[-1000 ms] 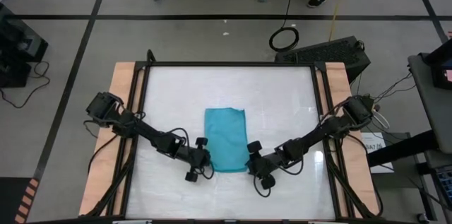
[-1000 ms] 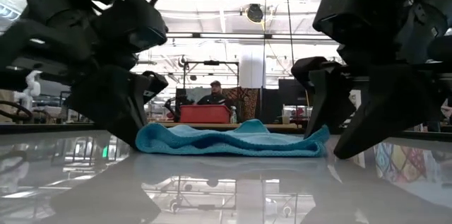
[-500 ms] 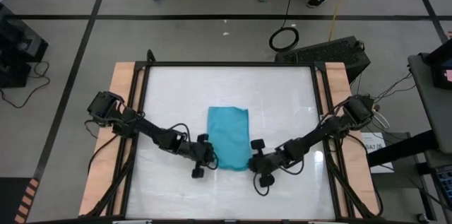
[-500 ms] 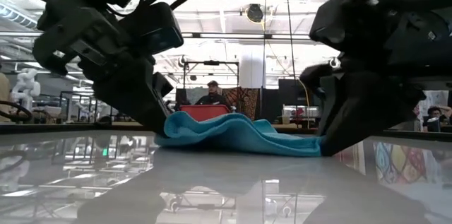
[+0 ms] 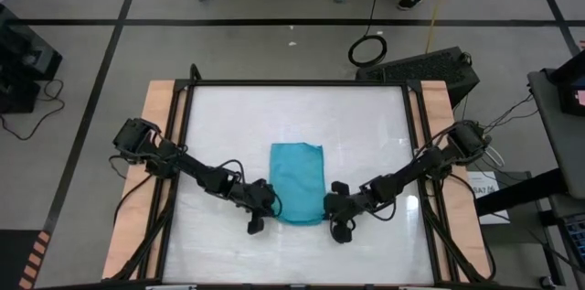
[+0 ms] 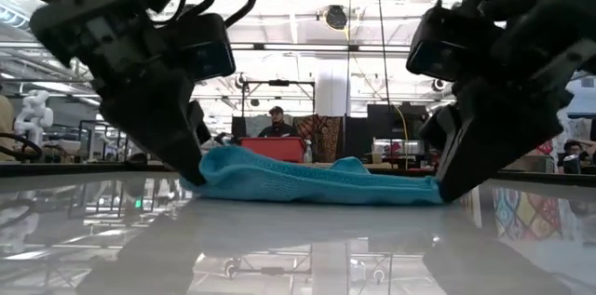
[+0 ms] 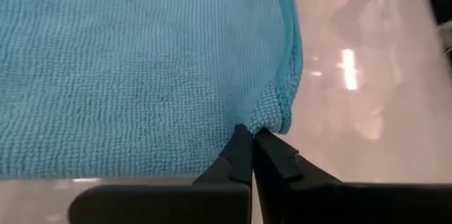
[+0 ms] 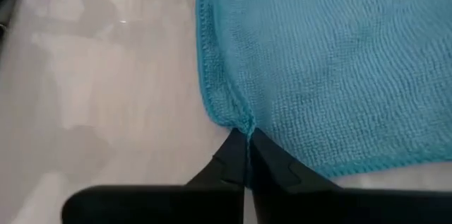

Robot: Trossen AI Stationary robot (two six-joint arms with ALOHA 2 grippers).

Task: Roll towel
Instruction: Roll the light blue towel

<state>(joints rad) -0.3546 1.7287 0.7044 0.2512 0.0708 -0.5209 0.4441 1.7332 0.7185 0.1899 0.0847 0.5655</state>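
Observation:
The teal-blue towel lies flat on the white table, its long side running near to far. My left gripper is shut at the towel's near left corner, and in the low view it comes down slanting to the table top. My right gripper is shut at the near right corner, seen low at the cloth's other end. The low view shows the towel slightly humped between the two grippers. My left gripper pinches the towel's near left corner between its two fingertips, at the hemmed edge. The fingers slant down from the left side. The corner puckers at the tips; the towel's other parts lie on the table. My right gripper pinches the near right corner between its two fingertips, right at the hem. The fingers slant down from the right side. The cloth gathers into a small fold at the tips, and the other parts of the towel lie flat.
Wooden rails and a black frame border the table. White table top lies free beyond the towel's far edge. A person sits in the room far behind the table.
My right gripper has shut on the towel's near right corner. My left gripper, still shut on the near left corner, has moved a little toward the table's right edge, and the towel has shifted slightly that way and humped up between the grippers.

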